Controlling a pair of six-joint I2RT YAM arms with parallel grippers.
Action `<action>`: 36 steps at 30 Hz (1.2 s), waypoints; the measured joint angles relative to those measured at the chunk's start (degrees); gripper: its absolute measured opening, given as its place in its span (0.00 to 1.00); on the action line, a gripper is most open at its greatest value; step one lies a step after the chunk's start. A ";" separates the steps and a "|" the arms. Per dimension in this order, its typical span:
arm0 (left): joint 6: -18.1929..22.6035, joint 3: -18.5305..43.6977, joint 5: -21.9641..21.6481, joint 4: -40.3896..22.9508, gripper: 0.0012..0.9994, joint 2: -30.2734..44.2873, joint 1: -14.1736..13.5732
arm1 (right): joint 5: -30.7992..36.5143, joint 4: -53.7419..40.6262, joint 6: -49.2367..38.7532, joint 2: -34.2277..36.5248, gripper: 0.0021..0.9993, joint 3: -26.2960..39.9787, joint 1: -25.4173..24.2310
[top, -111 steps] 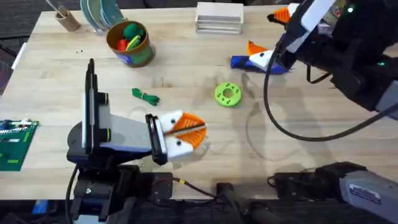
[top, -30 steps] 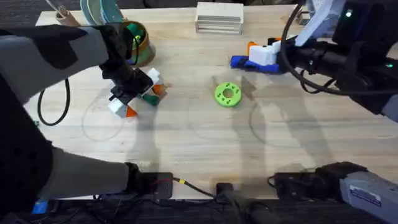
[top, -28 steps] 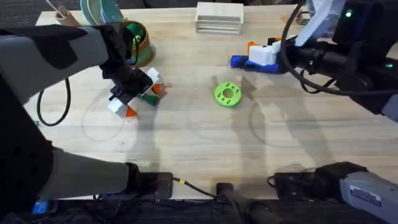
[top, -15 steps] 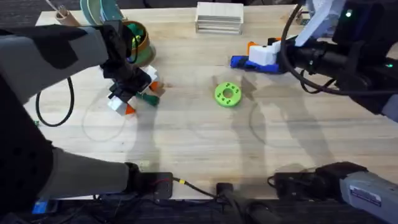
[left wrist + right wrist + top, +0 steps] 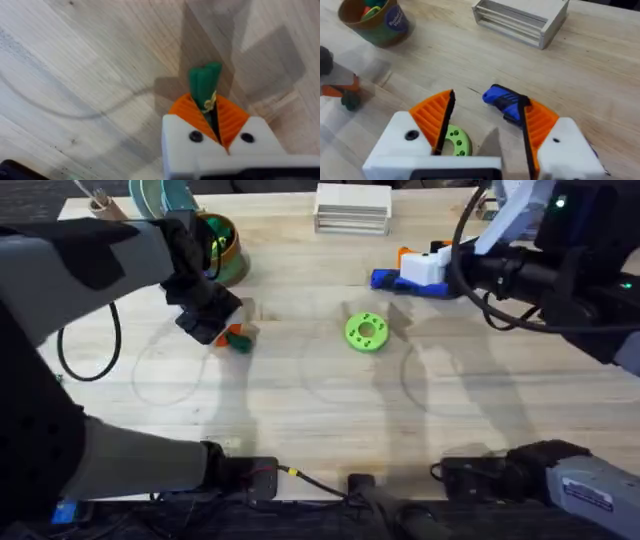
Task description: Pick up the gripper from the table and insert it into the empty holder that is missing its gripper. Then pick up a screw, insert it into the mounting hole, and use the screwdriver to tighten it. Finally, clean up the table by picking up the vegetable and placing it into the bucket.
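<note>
Left hand (image 5: 212, 117) clenched on the vegetable (image 5: 205, 86); right hand (image 5: 485, 125) released over the screwdriver (image 5: 504, 101).

In the overhead view the left hand (image 5: 222, 328) sits low over the surface (image 5: 300, 390), just below the bucket (image 5: 218, 248), with the vegetable (image 5: 238, 344) pinched between its orange pads (image 5: 186, 108) and poking out past them. The right hand (image 5: 425, 265) hovers at the far right with its fingers spread either side of the screwdriver (image 5: 385, 279). A green disc (image 5: 366, 331) lies between the two hands, and a white tray (image 5: 352, 207) rests at the far edge.
</note>
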 joint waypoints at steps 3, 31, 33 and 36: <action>-0.01 0.04 0.06 0.01 0.02 0.16 -0.02 | 0.00 0.02 0.00 0.00 0.80 0.00 0.00; 3.87 33.07 -0.98 -9.78 0.01 1.28 0.05 | 0.02 0.02 -0.02 0.00 0.80 0.00 0.00; 4.15 33.07 -2.66 -6.10 0.01 1.34 0.05 | 0.02 0.02 -0.02 0.00 0.80 0.00 0.00; 4.37 33.07 -6.07 -1.76 0.01 1.38 0.05 | 0.02 0.00 -0.02 0.00 0.80 0.00 0.00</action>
